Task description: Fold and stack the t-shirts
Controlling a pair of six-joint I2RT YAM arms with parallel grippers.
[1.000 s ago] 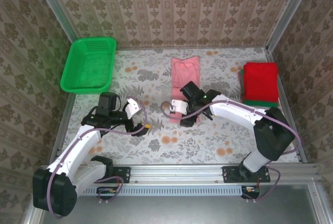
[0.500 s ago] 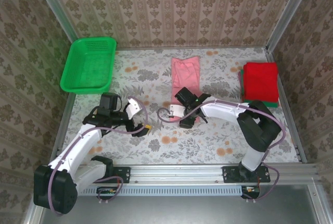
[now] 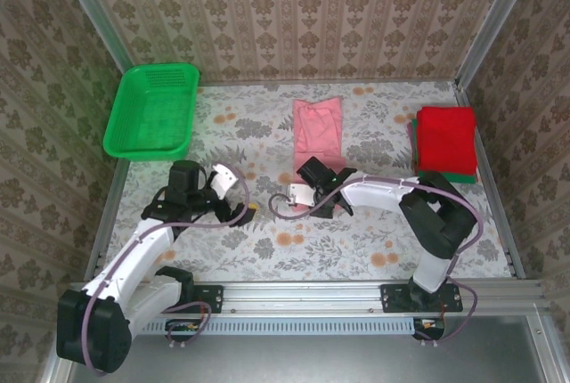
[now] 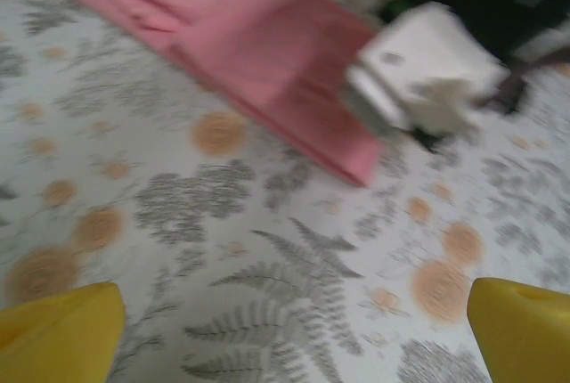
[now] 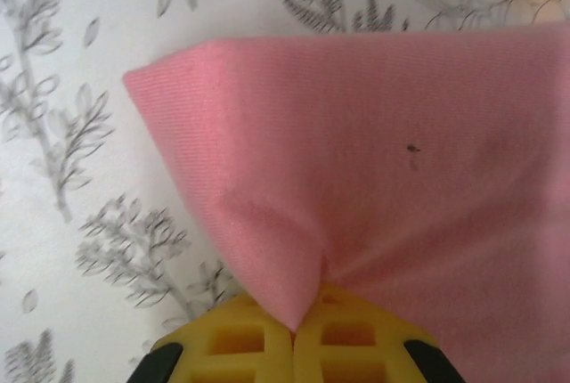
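The light pink t-shirt lies as a long narrow strip in the middle of the table; its near end rises in a pinched fold. My right gripper sits at that near end, its yellow fingers shut on the pink cloth. A folded red t-shirt rests on a folded green one at the far right. My left gripper hovers left of the pink t-shirt, its yellow fingertips wide apart over bare tablecloth, holding nothing.
A green mesh basket stands at the back left. The floral tablecloth covers the table. Patterned walls and metal frame posts close in the back and both sides. The right gripper's white body shows blurred in the left wrist view.
My right gripper has shifted a little toward the near left at the pink t-shirt's near end, its elbow swinging inward. The left arm has nudged slightly.
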